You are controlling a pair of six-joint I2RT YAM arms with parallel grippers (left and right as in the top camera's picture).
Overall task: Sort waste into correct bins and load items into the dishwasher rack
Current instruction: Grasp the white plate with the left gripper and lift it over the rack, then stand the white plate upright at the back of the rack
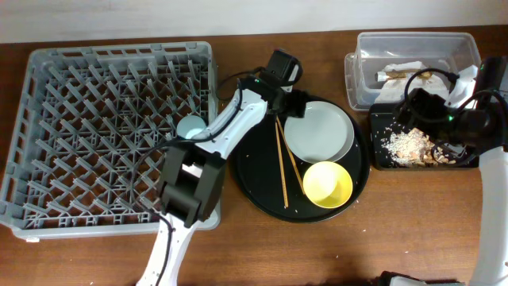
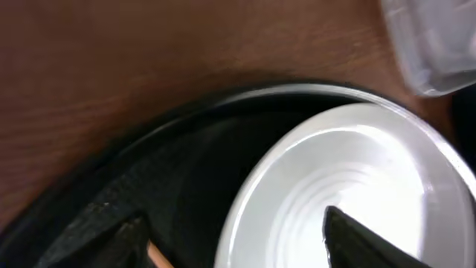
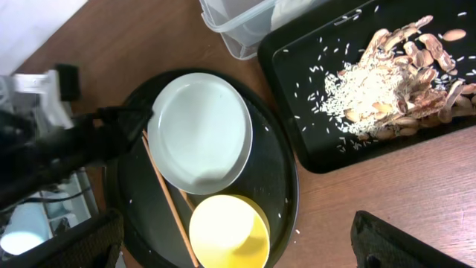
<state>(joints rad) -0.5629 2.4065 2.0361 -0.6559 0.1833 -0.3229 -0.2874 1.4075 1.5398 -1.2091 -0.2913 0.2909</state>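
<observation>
The pale grey plate (image 1: 319, 131) lies on a round black tray (image 1: 262, 179) with the yellow bowl (image 1: 328, 184) and the wooden chopsticks (image 1: 283, 159). My left gripper (image 1: 292, 105) is open at the plate's left rim. In the left wrist view (image 2: 238, 246) one finger is over the plate (image 2: 349, 171) and the other over the tray. My right gripper (image 1: 421, 110) is open and empty above the black rectangular tray (image 1: 381, 155) of food scraps (image 1: 409, 144). The clear tub (image 1: 361, 75) holds tissue (image 1: 409, 70) and a wrapper (image 1: 393, 75). The light-blue cup (image 1: 190, 125) sits in the grey rack (image 1: 48, 214). The pink cup is not in view.
Rice grains lie scattered on both black trays. The right wrist view shows the plate (image 3: 197, 130), the bowl (image 3: 227, 231), the chopsticks (image 3: 167, 201) and the scraps (image 3: 387, 82) from above. The left arm crosses the rack's right edge.
</observation>
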